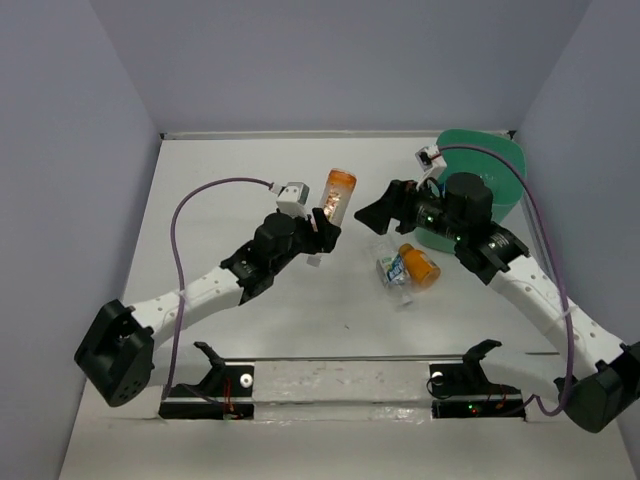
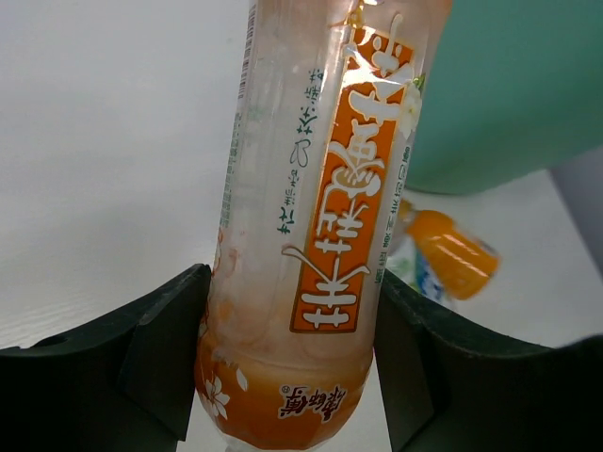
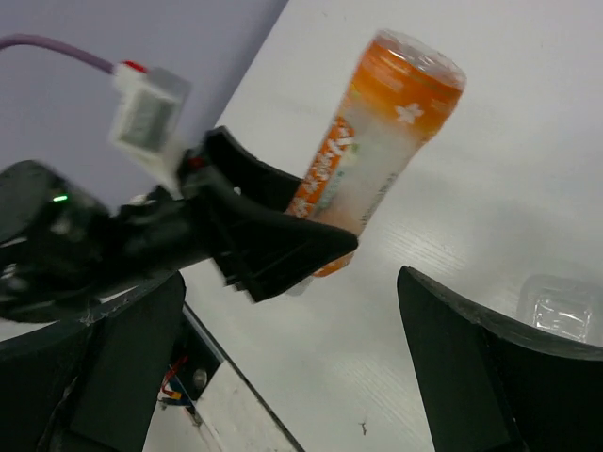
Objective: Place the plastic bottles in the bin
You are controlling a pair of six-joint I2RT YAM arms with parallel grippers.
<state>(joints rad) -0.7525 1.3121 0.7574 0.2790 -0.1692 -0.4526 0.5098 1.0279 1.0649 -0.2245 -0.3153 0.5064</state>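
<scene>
**Desk:** What do we have at the middle of the surface (image 1: 300, 330)?

**Photo:** We have the left pincer (image 1: 323, 222) clenched on an orange bottle (image 1: 339, 195). Its two black fingers (image 2: 170, 330) press the bottle's sides near one end. The rest of the bottle reaches out past the fingertips toward the far edge. The label is orange with white lettering, and the body is pale and cloudy.

**Desk:** Is the bottle off the surface?

**Photo:** Yes, it is. From the right wrist we see it tilted, with the white surface behind it.

**Desk:** And the other arm?

**Photo:** The right pincer (image 1: 378, 214) is spread wide and grips nothing. It sits just beside the held bottle, and the two pincers face each other across it.

**Desk:** Where is the bin?

**Photo:** The mint-green bin (image 1: 505, 165) sits at the far right corner of the surface. In our overhead view the right arm partly covers it, and we cannot see inside.

**Desk:** Any other bottles?

**Photo:** A second orange bottle (image 1: 421, 266) lies on its side right of centre, near the bin on the side facing the near edge. A blue-labelled bottle (image 1: 391, 267) lies against it, also on its side. Both are outside the bin, beside the right arm.
</scene>
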